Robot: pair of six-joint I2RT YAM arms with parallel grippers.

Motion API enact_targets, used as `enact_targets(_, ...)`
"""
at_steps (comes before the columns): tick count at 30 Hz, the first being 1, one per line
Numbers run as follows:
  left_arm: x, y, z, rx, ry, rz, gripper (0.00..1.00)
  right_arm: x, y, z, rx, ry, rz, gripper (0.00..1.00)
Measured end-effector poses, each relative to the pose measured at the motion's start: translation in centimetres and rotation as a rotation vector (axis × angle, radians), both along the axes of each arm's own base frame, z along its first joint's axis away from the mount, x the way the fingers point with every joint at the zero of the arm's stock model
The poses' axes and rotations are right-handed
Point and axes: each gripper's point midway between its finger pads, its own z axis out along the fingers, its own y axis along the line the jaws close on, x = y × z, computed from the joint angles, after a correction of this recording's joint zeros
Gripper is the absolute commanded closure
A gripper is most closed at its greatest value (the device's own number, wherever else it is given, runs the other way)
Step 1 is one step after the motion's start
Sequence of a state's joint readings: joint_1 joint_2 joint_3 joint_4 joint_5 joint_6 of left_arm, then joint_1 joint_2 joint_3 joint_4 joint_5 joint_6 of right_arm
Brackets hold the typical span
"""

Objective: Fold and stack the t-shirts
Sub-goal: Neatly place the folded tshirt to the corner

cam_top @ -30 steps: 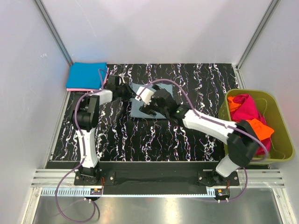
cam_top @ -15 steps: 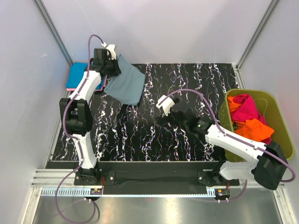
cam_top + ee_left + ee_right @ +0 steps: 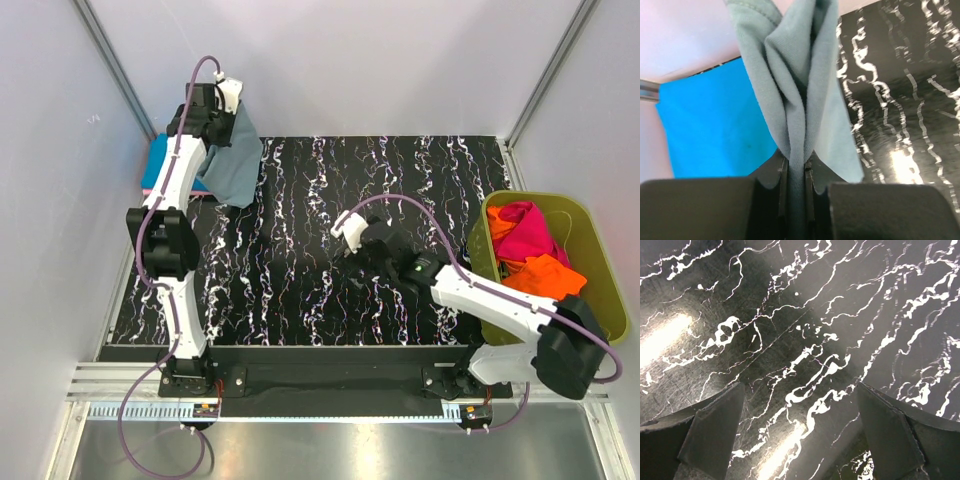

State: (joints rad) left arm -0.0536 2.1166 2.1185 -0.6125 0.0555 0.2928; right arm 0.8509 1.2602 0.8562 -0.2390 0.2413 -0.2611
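Your left gripper point(image 3: 795, 172) is clamped on the grey-blue t-shirt point(image 3: 790, 75), hanging at ten o'clock beside the bright blue t-shirt point(image 3: 710, 120); centre it over, lower squarely. Your right gripper point(image 3: 800, 435) gapes empty.

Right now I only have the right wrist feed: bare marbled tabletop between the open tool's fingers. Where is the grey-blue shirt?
Observer: The left tool is shut on the grey-blue t-shirt, which hangs bunched in the air near the far left corner.
Operator: Is it above the stack?
Observer: It is close to it. In the top view, the bright blue t-shirt lies flat just left of the hanging cloth.
Operator: What's left to fold?
Observer: The olive-green tub at the right edge holds a magenta shirt and an orange shirt in a heap.
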Motion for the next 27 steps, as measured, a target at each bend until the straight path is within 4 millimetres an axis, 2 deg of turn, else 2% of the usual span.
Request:
enact_targets(7, 0.0, 3.3, -0.4, 0.045, 0.019, 0.024, 1.00, 0.3, 0.8, -1.9, -0.038, 0.045, 0.018, 0.00)
enact_targets(13, 0.0, 6.9, 0.0, 0.036, 0.015, 0.079, 1.00, 1.0, 1.7, -1.9, -0.044, 0.048, 0.028, 0.00)
enact_targets(17, 1.1, 8.5, 0.1, 0.032, -0.010, 0.104, 1.00, 1.6, 2.5, -2.1, -0.045, 0.055, 0.037, 0.00)
enact_targets(27, 3.3, 10.7, -2.6, -0.040, -0.021, 0.166, 1.00, 2.1, 3.4, -3.2, -0.062, 0.079, 0.048, 0.00)
